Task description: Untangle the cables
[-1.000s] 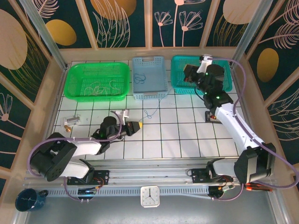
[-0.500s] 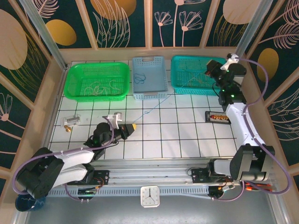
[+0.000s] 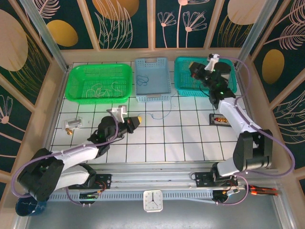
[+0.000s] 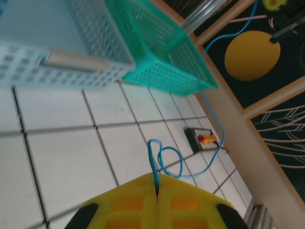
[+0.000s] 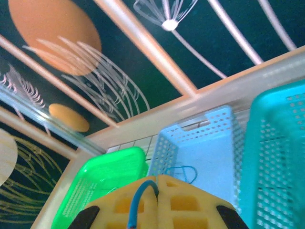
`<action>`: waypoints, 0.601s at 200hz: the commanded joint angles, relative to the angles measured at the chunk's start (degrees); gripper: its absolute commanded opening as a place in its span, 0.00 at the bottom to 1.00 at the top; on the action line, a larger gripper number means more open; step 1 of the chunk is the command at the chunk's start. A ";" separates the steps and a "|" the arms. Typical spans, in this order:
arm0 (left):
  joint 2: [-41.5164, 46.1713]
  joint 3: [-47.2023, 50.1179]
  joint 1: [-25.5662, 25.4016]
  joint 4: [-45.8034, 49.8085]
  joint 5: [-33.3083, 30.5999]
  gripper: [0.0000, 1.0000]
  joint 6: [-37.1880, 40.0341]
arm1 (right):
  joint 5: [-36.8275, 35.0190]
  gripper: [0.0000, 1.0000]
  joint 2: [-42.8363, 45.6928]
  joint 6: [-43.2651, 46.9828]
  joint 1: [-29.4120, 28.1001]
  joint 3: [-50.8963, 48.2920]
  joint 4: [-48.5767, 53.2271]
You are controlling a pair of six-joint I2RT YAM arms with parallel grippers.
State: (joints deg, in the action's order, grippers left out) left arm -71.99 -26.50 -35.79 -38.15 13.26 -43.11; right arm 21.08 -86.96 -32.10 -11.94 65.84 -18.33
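At nine o'clock on the desk you have the green basket, with a loose heap of pale cables inside. Below it, toward eight o'clock, a small tan part lies on the tiles.

Just off centre, at about seven o'clock, sits your left gripper. Its yellow jaws are clenched on a light blue cable. From the jaws the cable curls into a small loop on the tiles. It then climbs away toward two o'clock, past the corner of the teal basket.

At twelve o'clock the light blue basket holds a dark blue cable, coiled loosely near its left wall.

At one o'clock, in the overhead view, your right gripper appears over the teal basket. Its jaws are pressed together with the light blue cable pinched between them.

At three o'clock a black tray with red and orange bits rests on the tiles beside the right arm.
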 commanded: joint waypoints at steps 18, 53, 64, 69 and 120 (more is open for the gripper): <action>-10.69 -17.66 2.16 8.01 -2.07 0.00 7.03 | 0.88 0.00 -7.30 -1.24 -2.11 6.94 -6.10; -24.06 -36.10 7.03 15.03 -0.84 0.00 8.60 | 1.33 0.00 -14.53 -2.67 -3.19 12.62 -9.31; -28.70 -42.35 7.91 18.27 -1.02 0.00 10.30 | 1.50 0.00 -16.91 -3.04 -3.64 14.53 -9.69; -30.88 -45.09 8.22 19.77 -1.32 0.00 10.97 | 1.51 0.00 -17.96 -3.06 -3.82 15.54 -9.71; -45.39 -66.34 9.59 32.38 -5.60 0.00 16.67 | 2.46 0.00 -28.57 -3.73 -6.85 22.17 -9.52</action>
State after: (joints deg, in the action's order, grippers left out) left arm -113.19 -86.37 -26.44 -14.33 10.33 -30.76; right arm 22.22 -111.83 -35.14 -16.80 84.86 -25.65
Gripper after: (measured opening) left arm 0.043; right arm 0.052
